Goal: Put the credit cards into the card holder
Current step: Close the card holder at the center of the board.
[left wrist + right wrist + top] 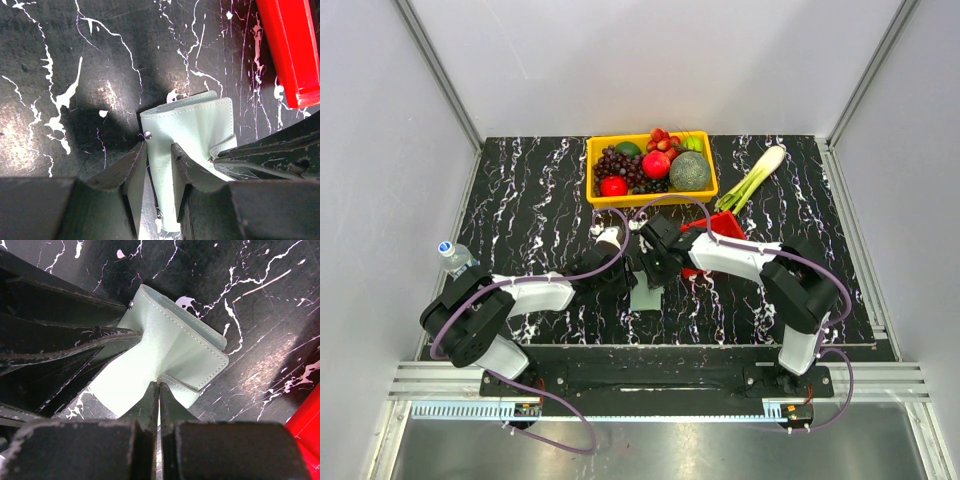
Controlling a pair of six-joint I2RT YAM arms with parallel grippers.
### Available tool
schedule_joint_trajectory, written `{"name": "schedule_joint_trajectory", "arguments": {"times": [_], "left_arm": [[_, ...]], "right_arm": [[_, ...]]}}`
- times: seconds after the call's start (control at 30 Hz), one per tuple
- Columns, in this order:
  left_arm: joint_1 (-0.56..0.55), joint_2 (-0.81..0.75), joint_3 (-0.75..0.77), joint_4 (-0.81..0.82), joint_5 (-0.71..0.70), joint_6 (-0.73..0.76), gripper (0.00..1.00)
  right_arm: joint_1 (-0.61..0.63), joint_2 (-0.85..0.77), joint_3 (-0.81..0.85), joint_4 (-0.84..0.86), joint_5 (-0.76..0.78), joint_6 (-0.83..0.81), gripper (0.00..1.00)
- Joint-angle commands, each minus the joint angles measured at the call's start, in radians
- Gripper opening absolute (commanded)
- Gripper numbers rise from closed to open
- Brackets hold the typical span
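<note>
While card holder [195,125] is being held by right hand over middle of marbled tabletop [75,50], one panel is being closed on by left hand [159,155], fingers still apart around its edge beside snap stud [148,134]. Folded inner flap is being pinched by right hand [159,390], fingers almost fully closed. Red basket [292,50] is being seen close beside, not touching.

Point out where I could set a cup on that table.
Bare: back-left, between the bottle and yellow fruit basket; far right, beyond the leek. Crowded: centre, where the left gripper closes on and right gripper pinches the card holder near the red basket.
</note>
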Motion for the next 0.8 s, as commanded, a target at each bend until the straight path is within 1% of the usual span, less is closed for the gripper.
{"name": "schedule_joint_trajectory", "arguments": {"times": [0.0, 0.17, 0.37, 0.77], "left_arm": [[-0.004, 0.002, 0.004, 0.030, 0.004, -0.018, 0.29], [-0.004, 0.005, -0.004, 0.039, 0.003, -0.037, 0.27], [-0.005, 0.006, -0.014, 0.061, 0.009, -0.056, 0.23], [-0.005, -0.006, -0.070, 0.130, 0.020, -0.093, 0.20]], "right_arm": [[0.052, 0.073, -0.008, -0.037, -0.001, -0.008, 0.01], [0.078, 0.099, 0.001, -0.059, 0.040, -0.006, 0.01], [0.095, 0.117, -0.020, -0.042, 0.086, 0.032, 0.01], [0.098, 0.175, -0.043, -0.007, 0.060, 0.153, 0.00]]}}
